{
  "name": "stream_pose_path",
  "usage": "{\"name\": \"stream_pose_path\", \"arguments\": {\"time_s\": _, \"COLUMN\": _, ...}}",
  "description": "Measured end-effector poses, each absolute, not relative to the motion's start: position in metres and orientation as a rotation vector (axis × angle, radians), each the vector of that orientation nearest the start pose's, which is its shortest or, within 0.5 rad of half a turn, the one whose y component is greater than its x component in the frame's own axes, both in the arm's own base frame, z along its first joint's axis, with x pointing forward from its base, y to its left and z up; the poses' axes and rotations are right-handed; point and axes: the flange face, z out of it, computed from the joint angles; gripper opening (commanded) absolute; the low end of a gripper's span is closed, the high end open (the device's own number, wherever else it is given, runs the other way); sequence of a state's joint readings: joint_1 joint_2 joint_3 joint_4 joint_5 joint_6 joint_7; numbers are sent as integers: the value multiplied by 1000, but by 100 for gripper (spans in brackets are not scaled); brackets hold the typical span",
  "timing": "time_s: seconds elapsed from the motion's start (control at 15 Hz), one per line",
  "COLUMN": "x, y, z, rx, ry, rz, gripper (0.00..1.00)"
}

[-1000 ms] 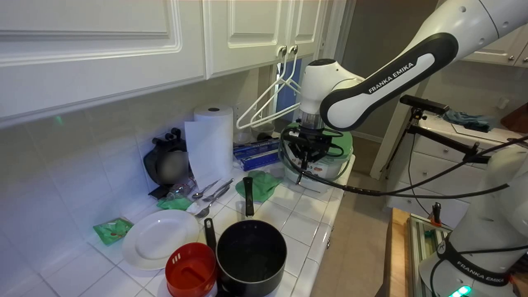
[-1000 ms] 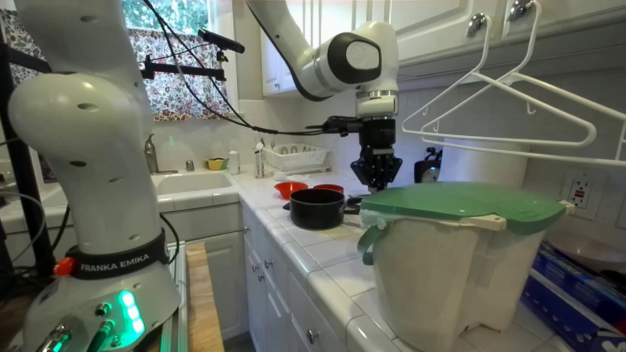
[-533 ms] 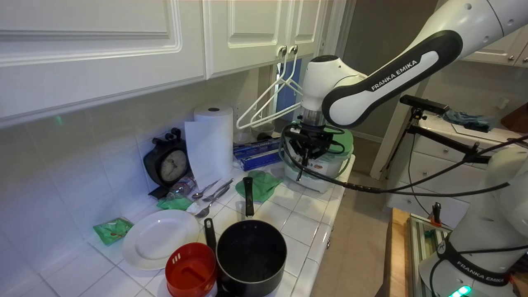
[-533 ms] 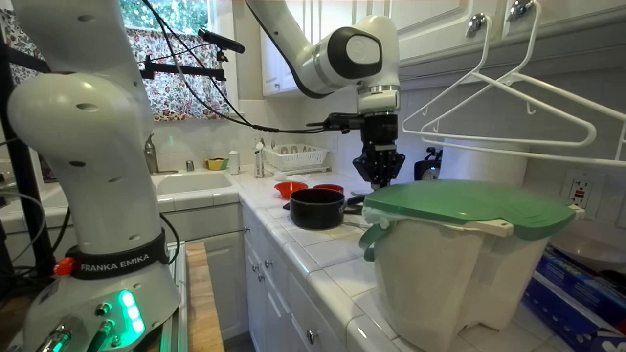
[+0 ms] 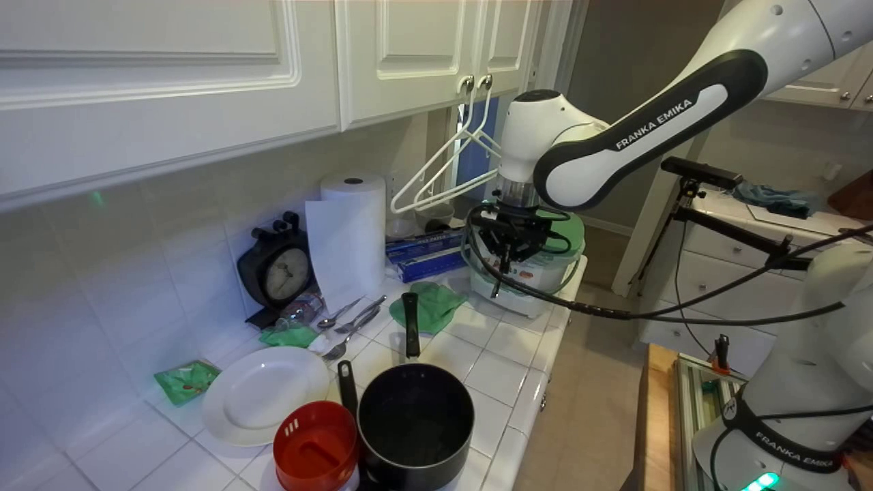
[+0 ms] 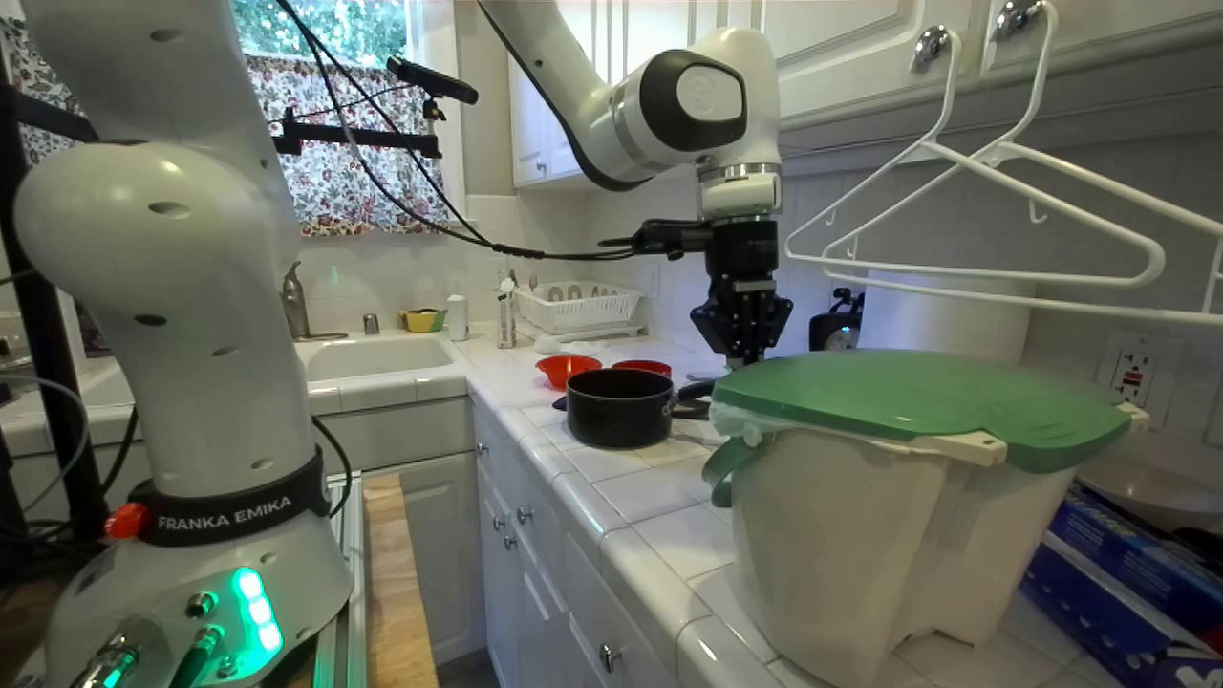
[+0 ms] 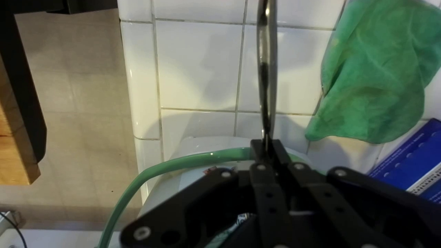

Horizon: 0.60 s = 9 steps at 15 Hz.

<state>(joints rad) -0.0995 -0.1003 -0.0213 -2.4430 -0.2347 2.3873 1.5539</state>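
Observation:
My gripper [image 7: 267,146] is shut on a thin metal utensil [image 7: 267,58], which shows edge-on and reaches up out of the wrist view; its kind cannot be made out. In an exterior view the gripper [image 5: 503,267] points down, with the utensil's end [image 5: 496,293] low in front of a bin. That white bin [image 6: 841,545] has a green lid [image 6: 908,387] and stands on the tiled counter, close beside the gripper. Its green handle [image 7: 172,165] curves behind the fingers. Whether gripper and bin touch cannot be told. A green cloth [image 7: 379,79] lies nearby.
Black pot [image 5: 416,423], red bowl [image 5: 317,436], white plate [image 5: 266,392] and loose cutlery [image 5: 351,327] lie along the counter. Blue boxes [image 5: 430,259] and a paper towel roll [image 5: 361,239] stand by the wall. White hangers [image 6: 994,158] hang from cabinet knobs.
My gripper has barely moved, still holding the utensil. The bin has slid slightly to the right in the view where it stands in the foreground.

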Motion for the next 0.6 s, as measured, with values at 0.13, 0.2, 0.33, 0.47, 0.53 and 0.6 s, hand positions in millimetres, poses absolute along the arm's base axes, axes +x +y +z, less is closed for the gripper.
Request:
{"name": "stream_pose_path", "arguments": {"time_s": 0.13, "x": 472, "y": -59, "z": 344, "rx": -2359, "ry": 2206, "rz": -226, "gripper": 3}}
{"name": "stream_pose_path", "arguments": {"time_s": 0.2, "x": 472, "y": -58, "z": 343, "rx": -2362, "ry": 2204, "rz": -225, "gripper": 3}}
{"name": "stream_pose_path", "arguments": {"time_s": 0.33, "x": 472, "y": -56, "z": 342, "rx": -2371, "ry": 2201, "rz": -220, "gripper": 3}}
{"name": "stream_pose_path", "arguments": {"time_s": 0.47, "x": 473, "y": -53, "z": 339, "rx": -2381, "ry": 2196, "rz": -213, "gripper": 3}}
{"name": "stream_pose_path", "arguments": {"time_s": 0.53, "x": 473, "y": -51, "z": 338, "rx": -2386, "ry": 2193, "rz": -210, "gripper": 3}}
{"name": "stream_pose_path", "arguments": {"time_s": 0.6, "x": 473, "y": -50, "z": 337, "rx": -2389, "ry": 2191, "rz": -208, "gripper": 3}}
